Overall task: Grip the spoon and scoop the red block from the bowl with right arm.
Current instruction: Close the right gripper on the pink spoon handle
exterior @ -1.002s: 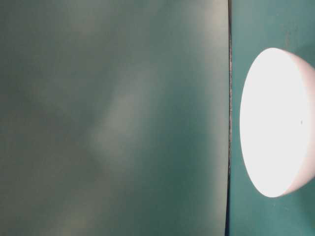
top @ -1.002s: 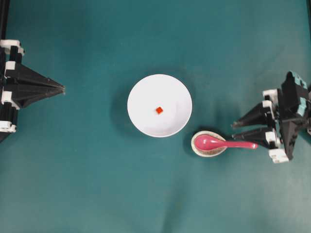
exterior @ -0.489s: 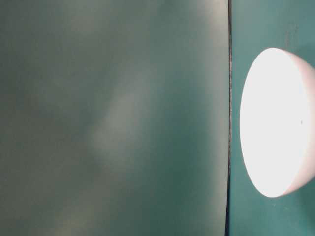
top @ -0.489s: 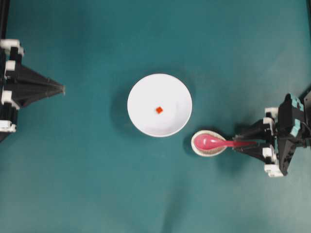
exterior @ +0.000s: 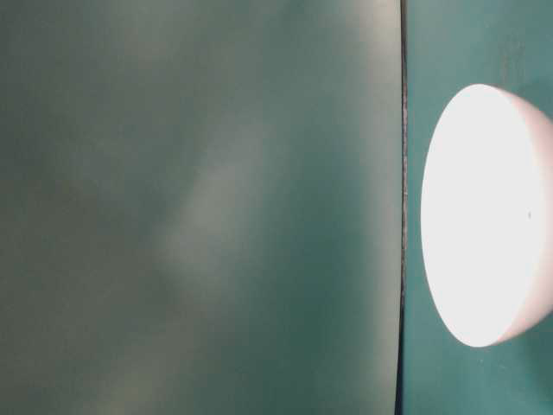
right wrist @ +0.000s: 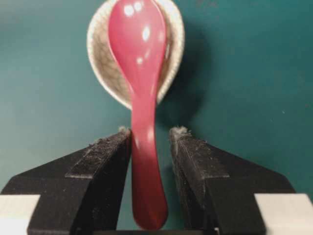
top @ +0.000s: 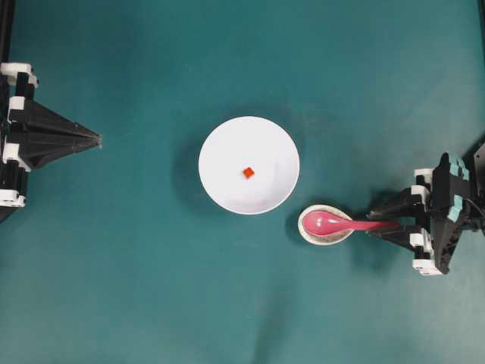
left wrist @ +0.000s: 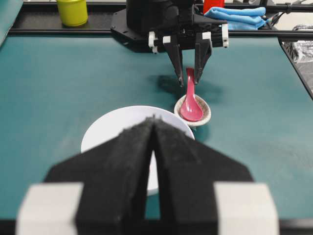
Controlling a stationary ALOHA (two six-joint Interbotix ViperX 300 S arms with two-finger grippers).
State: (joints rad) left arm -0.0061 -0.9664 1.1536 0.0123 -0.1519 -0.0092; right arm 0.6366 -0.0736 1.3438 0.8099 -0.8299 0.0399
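Right gripper (right wrist: 149, 134) first: I see its jaws spread apart, one finger (right wrist: 105, 161) on each side of the spoon's handle, with a sliver of teal mat showing on at least the right side, so nothing is grasped yet. From overhead, my right arm (top: 443, 224) sits at the right edge, fingers pointing toward the middle and straddling the handle's end. That spoon (top: 345, 223), glossy pink-red, lies with its scoop cradled in the speckled spoon rest (top: 326, 236) and its handle running out toward my gripper. Just up and to the left of the rest, close but apart from it, stands the white bowl (top: 223, 140), and I can pick out the tiny red block (top: 248, 173) lying near its centre. Over on the left edge, my left gripper (top: 95, 139) hangs with its fingers pressed together, empty, well away from the bowl. On the left wrist camera I catch a yellow cup (left wrist: 72, 11) and a blue cloth (left wrist: 234, 15) beyond the mat's far edge.
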